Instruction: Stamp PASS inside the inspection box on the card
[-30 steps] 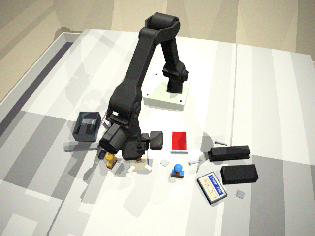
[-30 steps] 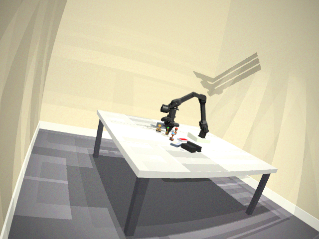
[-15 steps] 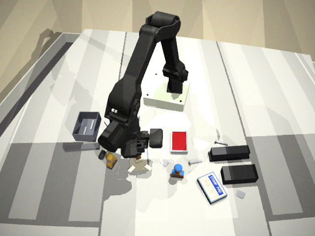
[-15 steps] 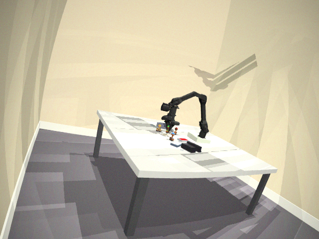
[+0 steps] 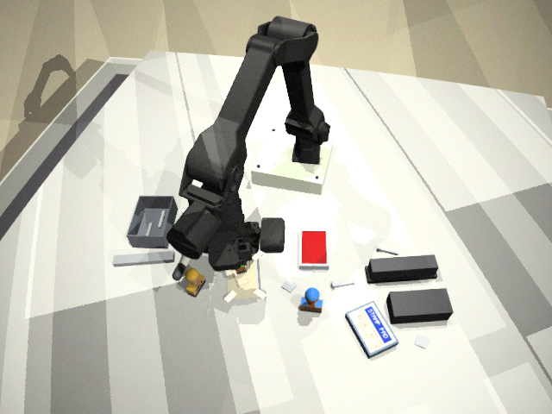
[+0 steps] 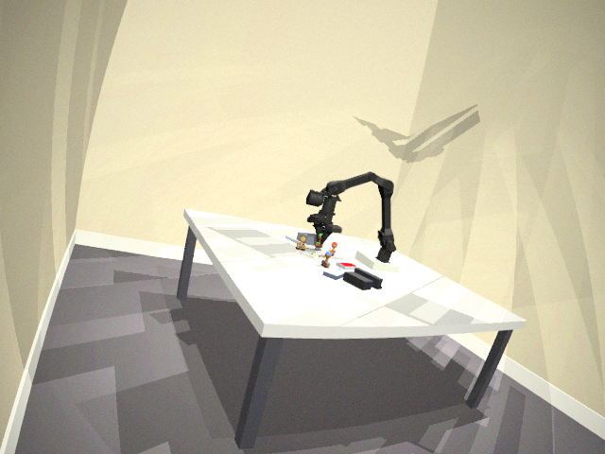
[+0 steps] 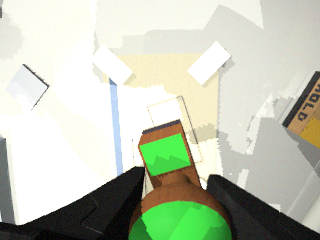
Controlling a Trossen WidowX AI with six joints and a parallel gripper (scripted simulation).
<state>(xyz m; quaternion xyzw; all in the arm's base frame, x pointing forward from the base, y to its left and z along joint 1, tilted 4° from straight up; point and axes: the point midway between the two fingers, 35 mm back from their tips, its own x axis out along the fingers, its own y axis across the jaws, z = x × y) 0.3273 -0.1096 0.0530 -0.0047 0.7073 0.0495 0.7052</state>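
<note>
My gripper [image 7: 175,180] is shut on the green-topped stamp [image 7: 166,152] [image 6: 319,239] [image 5: 241,267], which has a brown body. The stamp is upright over the card [image 7: 160,70] [image 5: 245,291]. In the wrist view its base covers the near part of the thin box outline [image 7: 190,125] and is turned about the same way. The outline's far end shows beyond the base. Glare and the stamp hide whether there is a print, and the stamp's exact height is hard to tell. An open red pad [image 5: 314,247] [image 6: 346,265] lies right of the card in the top view.
A yellow HOLD stamp [image 5: 192,280] [image 7: 310,117] and a blue stamp [image 5: 311,297] flank the card. A red-topped stamp [image 6: 334,245] stands nearby. A closed blue pad [image 5: 370,329], black blocks [image 5: 403,268] [image 5: 418,305], a grey tray [image 5: 130,235] and a bar [image 5: 142,258] lie around.
</note>
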